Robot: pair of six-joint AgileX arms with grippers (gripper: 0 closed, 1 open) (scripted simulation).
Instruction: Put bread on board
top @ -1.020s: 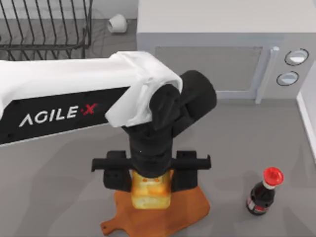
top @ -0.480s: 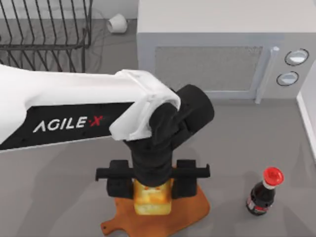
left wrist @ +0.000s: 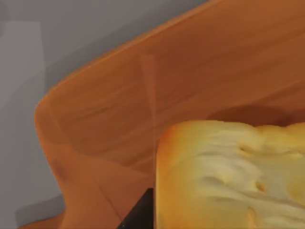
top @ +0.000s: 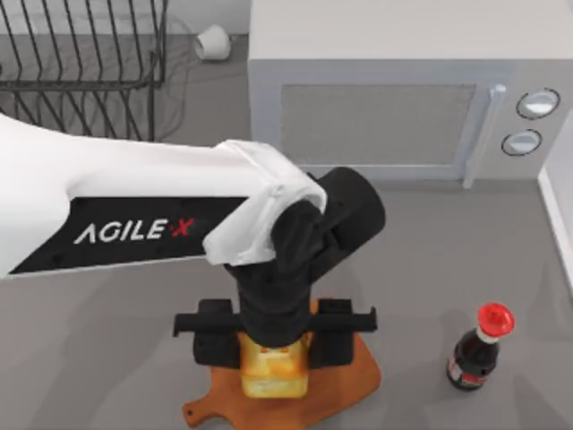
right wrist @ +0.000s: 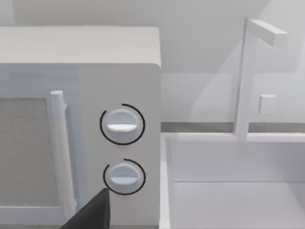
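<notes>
A: Start at the left of the top view. What's there?

B: A wire rack sits at 10 o'clock, with a small white cup lying just beside its right edge. My left arm reaches in from 9 o'clock across the grey table.

A: And the left gripper?

B: It hangs at 6 o'clock, pointing down, its 2 black fingers pressed against either side of the bread. So it's clamped on the loaf, over the board. In the left wrist view the bread sits very near the wood of the board; I can't tell whether they touch.

A: How does this differ from the earlier frames?

B: Compared with 1 second ago, the arm's white link has swung lower and the wrist has shifted slightly down. The bread now looks smaller and lower against the board, so the gripper has come down. The board itself hasn't moved.

A: Farther right?

B: A microwave fills 1 o'clock, unchanged. A dark bottle with a red cap stands upright at 4 o'clock, well apart from the board. The right wrist view faces the microwave dials and a white sink; a dark tip of the right gripper shows, and I can't tell whether it's open or closed.
</notes>
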